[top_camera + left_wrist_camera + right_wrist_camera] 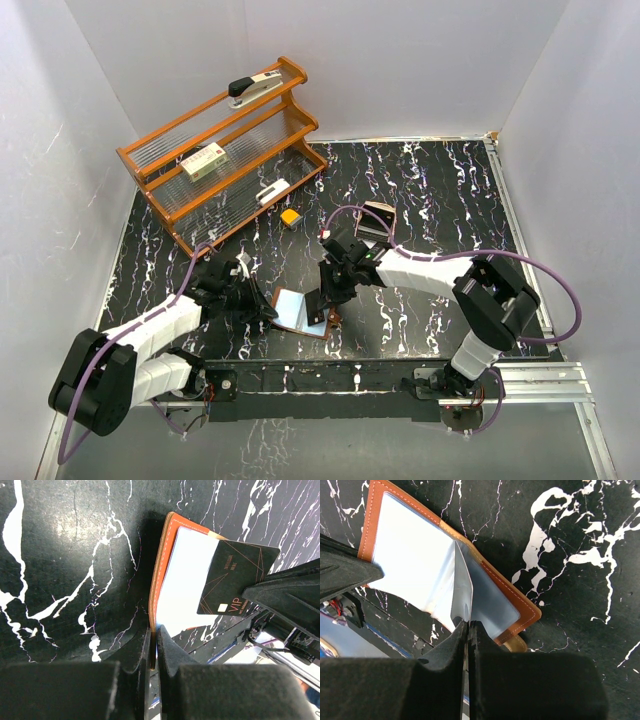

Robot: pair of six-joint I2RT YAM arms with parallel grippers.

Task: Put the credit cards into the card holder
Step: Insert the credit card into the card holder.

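Card holder [297, 310] lies unfolded by the tabletop's [440, 190] near edge, left gripper [155, 632] gripping its brown cover rim, right gripper [469, 626] clamped tight on a black credit card [235, 577] tilted over the pale inner pockets.

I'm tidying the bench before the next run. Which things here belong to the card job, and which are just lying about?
Job: open reddish-brown leather card holder, pinched by left hand; black plastic VIP card, held in right hand.
Lying about: orange wooden rack, black stapler, pale box, small yellow-orange block.
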